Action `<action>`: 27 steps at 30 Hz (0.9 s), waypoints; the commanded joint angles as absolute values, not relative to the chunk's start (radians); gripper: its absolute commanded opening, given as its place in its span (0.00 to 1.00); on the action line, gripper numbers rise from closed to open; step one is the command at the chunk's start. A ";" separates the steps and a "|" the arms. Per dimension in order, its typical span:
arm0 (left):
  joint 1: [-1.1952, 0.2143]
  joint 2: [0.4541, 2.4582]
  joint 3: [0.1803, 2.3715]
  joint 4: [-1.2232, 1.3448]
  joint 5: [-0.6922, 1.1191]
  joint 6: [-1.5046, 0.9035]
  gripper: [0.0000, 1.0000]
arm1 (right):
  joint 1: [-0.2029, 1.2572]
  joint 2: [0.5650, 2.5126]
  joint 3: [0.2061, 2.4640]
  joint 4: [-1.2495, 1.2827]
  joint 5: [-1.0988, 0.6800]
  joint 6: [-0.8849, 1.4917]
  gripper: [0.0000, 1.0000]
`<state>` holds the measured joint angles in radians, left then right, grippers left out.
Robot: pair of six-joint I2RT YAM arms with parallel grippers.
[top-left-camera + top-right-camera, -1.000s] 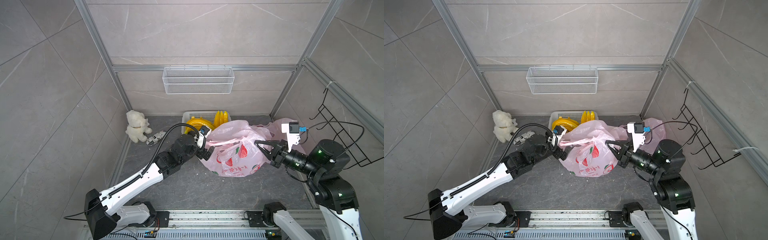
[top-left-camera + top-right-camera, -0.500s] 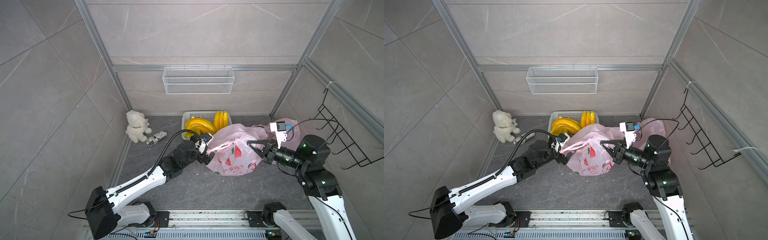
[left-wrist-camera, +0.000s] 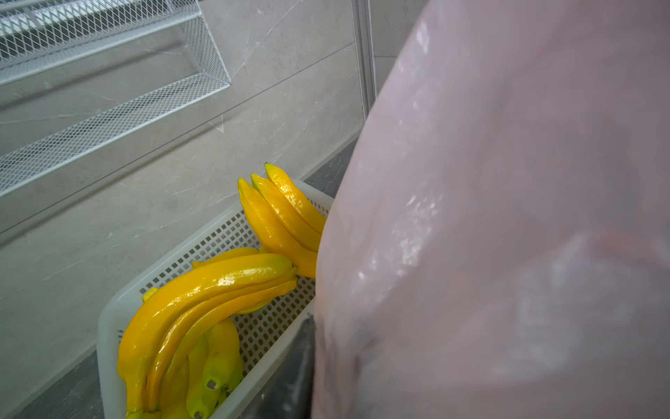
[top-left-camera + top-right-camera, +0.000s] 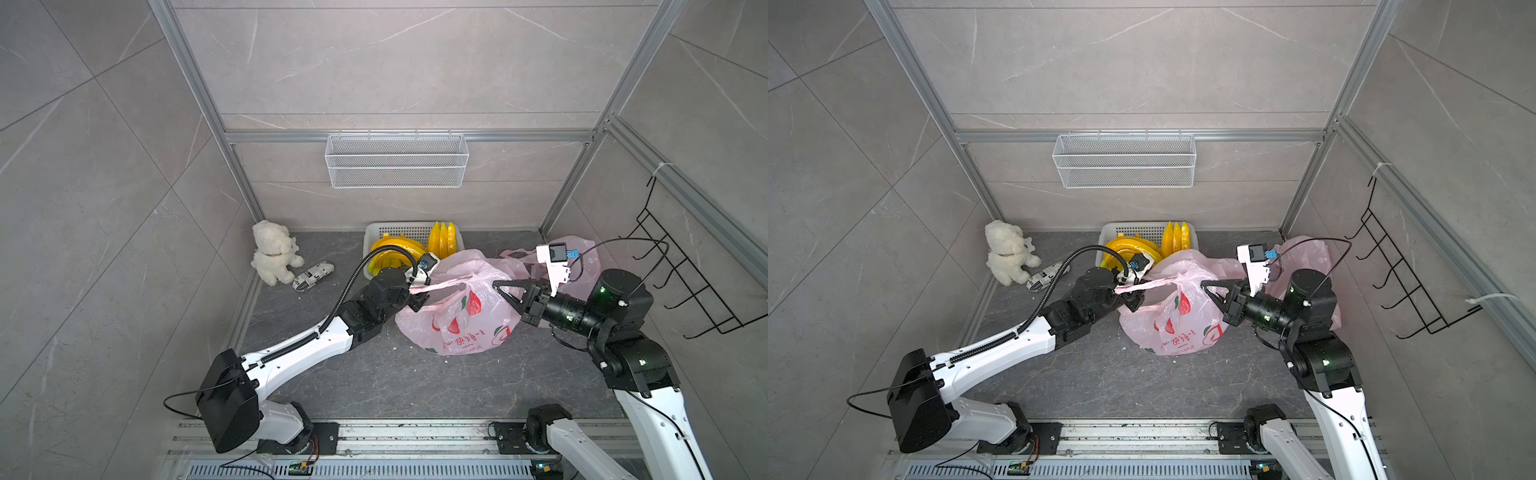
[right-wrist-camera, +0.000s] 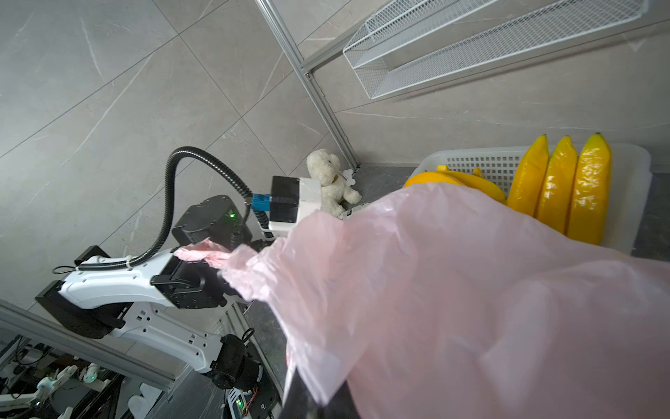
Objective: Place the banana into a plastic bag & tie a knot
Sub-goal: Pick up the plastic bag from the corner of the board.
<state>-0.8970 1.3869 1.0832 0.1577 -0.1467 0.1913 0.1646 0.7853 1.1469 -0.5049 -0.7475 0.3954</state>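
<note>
1. Left gripper [image 4: 417,292]: clamped on the twisted handle [image 4: 440,285] of the bag [image 4: 457,332].
2. Right gripper [image 4: 496,285]: closed, its tip pinching bag film on the opposite side.
3. Bag: hangs in the air between the arms.
4. Bananas [image 4: 392,254]: in the basket [image 4: 399,227], just behind the bag. Bag contents cannot be told.

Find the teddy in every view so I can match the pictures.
Top view: teddy in the far corner on the left arm's side.
Top view: teddy in that same far corner.
Left wrist: not in it.
Right wrist: teddy just behind the left arm's camera.
Shared landmark: wire shelf on the back wall.
</note>
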 commanded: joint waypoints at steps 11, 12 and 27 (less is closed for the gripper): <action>-0.894 1.035 1.043 -0.201 -0.212 -0.095 0.00 | 0.373 1.002 1.092 -0.402 -0.422 0.369 0.01; -0.894 1.007 1.055 -0.261 -0.224 -0.134 0.00 | 0.426 1.048 1.104 -0.380 -0.382 0.368 0.01; -0.894 0.823 1.283 -1.129 -0.702 -0.701 0.00 | 0.802 1.739 1.565 -0.269 -0.169 0.418 0.65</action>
<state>-0.8970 0.8158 1.2610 -0.9241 -0.5533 -0.5224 0.8032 1.7348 1.5135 -0.2493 -0.2615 0.4057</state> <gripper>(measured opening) 0.056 0.608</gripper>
